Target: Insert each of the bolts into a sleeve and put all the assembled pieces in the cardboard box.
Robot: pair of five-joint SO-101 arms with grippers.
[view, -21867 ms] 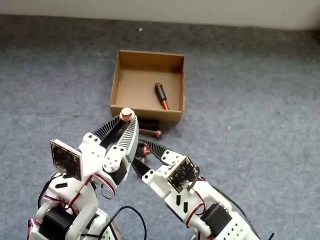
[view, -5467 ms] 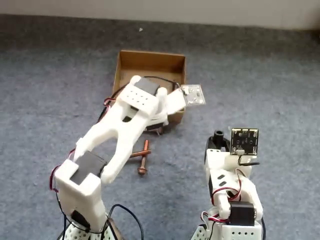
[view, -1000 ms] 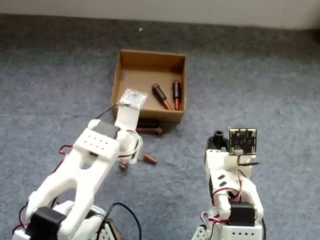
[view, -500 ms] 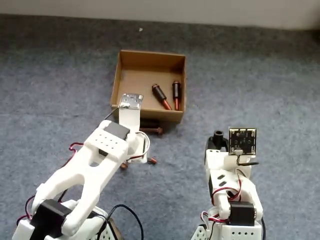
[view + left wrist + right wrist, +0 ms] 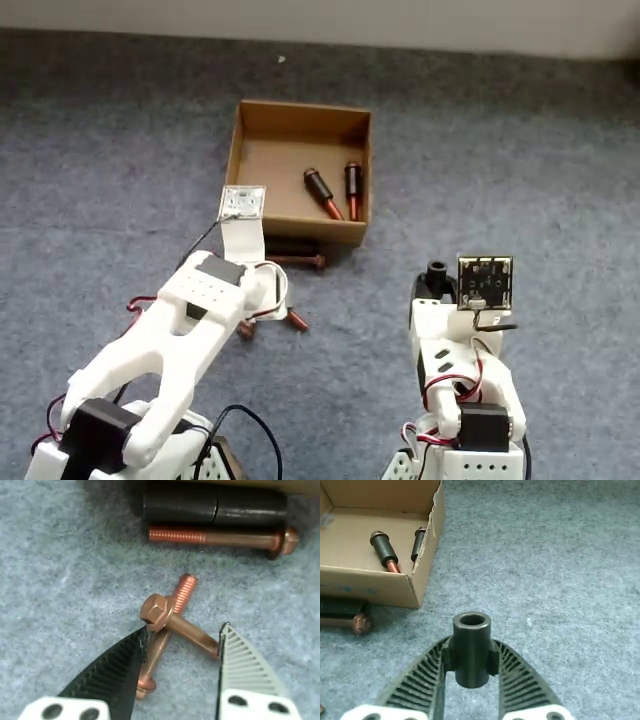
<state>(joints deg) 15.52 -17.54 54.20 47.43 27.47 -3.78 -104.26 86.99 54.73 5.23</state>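
Your left gripper (image 5: 183, 629) gapes around two crossed bolts (image 5: 165, 625), perhaps touching one; from above its arm (image 5: 190, 325) half hides them; your right gripper (image 5: 471, 652) clenches an upright sleeve (image 5: 471, 640); the cardboard box (image 5: 300, 106) holds two assembled pieces (image 5: 322, 189).

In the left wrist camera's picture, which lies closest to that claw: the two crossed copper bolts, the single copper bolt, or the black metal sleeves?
From the left gripper:
1. Two crossed copper bolts, right between its open jaws.
2. Single copper bolt, farther out, lying alone.
3. Black metal sleeves, just beyond that bolt, alongside it.
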